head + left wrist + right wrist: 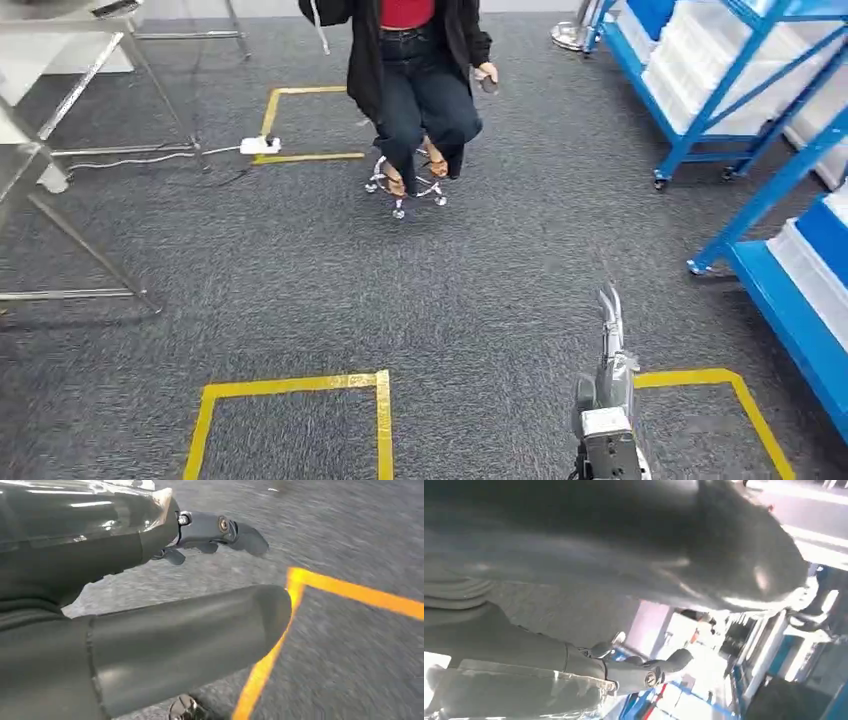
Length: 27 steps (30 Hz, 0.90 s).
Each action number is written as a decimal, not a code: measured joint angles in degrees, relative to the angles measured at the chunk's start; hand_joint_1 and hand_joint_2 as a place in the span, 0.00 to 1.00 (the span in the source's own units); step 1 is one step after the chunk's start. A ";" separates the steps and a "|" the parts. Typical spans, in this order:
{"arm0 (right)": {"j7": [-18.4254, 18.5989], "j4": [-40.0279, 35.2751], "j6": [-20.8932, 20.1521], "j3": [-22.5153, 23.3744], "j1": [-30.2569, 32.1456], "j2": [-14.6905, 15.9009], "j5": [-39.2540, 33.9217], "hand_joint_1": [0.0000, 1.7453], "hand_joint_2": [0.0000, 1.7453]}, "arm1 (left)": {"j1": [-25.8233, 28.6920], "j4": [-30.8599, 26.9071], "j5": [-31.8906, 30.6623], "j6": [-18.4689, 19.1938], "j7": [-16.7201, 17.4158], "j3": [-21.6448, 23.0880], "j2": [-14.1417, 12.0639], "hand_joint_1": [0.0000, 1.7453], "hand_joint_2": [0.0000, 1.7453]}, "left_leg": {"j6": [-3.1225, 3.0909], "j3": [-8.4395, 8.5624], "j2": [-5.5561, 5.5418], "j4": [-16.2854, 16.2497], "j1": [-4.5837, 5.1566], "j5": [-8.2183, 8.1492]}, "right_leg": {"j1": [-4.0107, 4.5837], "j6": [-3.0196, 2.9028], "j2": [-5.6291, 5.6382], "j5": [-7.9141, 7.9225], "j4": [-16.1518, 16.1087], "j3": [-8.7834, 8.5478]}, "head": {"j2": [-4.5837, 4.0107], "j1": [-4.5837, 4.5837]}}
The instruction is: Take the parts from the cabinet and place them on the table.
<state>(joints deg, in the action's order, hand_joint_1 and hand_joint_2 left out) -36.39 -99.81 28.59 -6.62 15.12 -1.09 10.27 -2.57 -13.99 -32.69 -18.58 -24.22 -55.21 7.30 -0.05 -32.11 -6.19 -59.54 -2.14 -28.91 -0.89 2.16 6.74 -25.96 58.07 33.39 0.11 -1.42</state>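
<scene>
Apparently both hands hold nothing: left hand (165,605) fingers (220,530) apart over carpet (350,645); right hand (624,630) fingers (649,672) apart, blurry.

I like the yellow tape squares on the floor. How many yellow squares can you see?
3: one far square beside the seated person, one near square at lower left, one near square at lower right, cut off by the frame. More may be hidden.

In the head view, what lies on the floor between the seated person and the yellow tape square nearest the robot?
Bare grey carpet lies between the person and the yellow tape square, as the head view shows.
</scene>
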 joint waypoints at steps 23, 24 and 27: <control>1.46 -6.67 -1.35 3.98 2.97 -0.22 1.31 0.00 0.00 | -0.93 -0.26 -3.78 0.51 -0.96 1.07 -1.12 0.00 0.00 | -0.01 -2.68 6.51 -9.80 0.90 -7.38 | -0.46 -1.09 -6.56 0.68 -1.17 -0.62 | 0.00 0.05; 1.46 -6.67 -1.49 3.98 2.89 -0.44 1.56 0.00 0.00 | -0.82 -0.26 -3.78 0.35 -0.88 1.07 -1.14 0.00 0.00 | 0.03 -4.78 6.15 -13.85 0.89 -8.80 | -0.28 -1.10 -5.84 0.68 -1.17 -0.61 | 0.00 0.05; 1.62 -6.67 -1.62 4.02 2.84 -0.70 2.08 0.00 0.00 | -0.76 -0.26 -3.78 0.00 -0.59 1.05 -1.10 0.00 0.00 | -0.11 -5.09 5.98 -12.42 0.80 -5.29 | -0.15 -1.06 -3.51 0.70 -1.02 -0.66 | 0.00 0.05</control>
<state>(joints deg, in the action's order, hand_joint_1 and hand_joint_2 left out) -34.77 -106.49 26.97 -2.60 17.95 -1.79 12.35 -3.33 -14.25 -36.48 -18.58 -24.81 -54.16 6.21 -0.15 -37.20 -0.21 -71.96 -1.35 -34.20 -1.04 1.10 3.23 -25.25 57.05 32.73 0.11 -1.38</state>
